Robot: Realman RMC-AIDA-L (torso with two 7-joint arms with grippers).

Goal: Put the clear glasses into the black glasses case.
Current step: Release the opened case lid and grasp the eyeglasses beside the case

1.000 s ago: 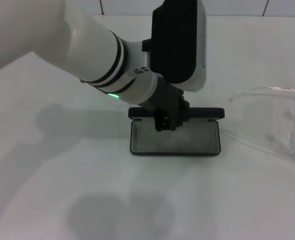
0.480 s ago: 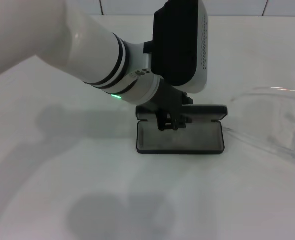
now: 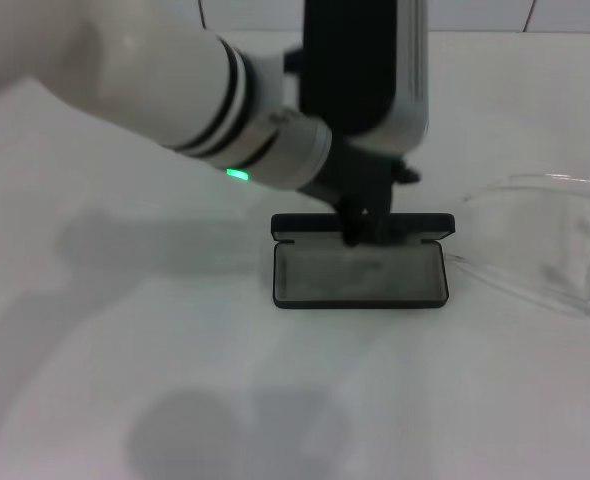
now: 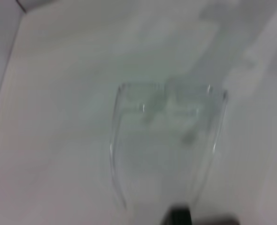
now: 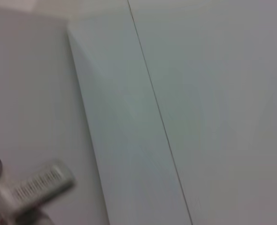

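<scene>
Case: the black glasses case (image 3: 360, 268) was seen lying open on the white table (image 3: 175, 400), its grey lining facing up and its lid standing at the far edge.
Glasses: the clear glasses (image 3: 550, 245) were lying on the table to the right of the case, just beside it and outside it; one thin arm reached toward the case's right end. In the left wrist view the clear glasses (image 4: 166, 136) were seen whole, lens farthest and both arms running toward the camera.
Left hand: the left hand (image 3: 360, 225) was held over the case's far edge, by the lid. How far its fingers were parted could not be told, and nothing was seen to be held in it.
Right hand: it was not seen in any view; only wall, table and part of the other arm were shown by its wrist camera.
Progress: the case was judged ready, with the glasses not yet picked up.
Handling: the glasses were judged light, smooth and slippery, springy in the arms and easily scratched on the lens.
Where to hold: the bridge or the top rim of the lens was judged the firmest place; a hold on a thin arm was expected to let the frame flex and swing.
</scene>
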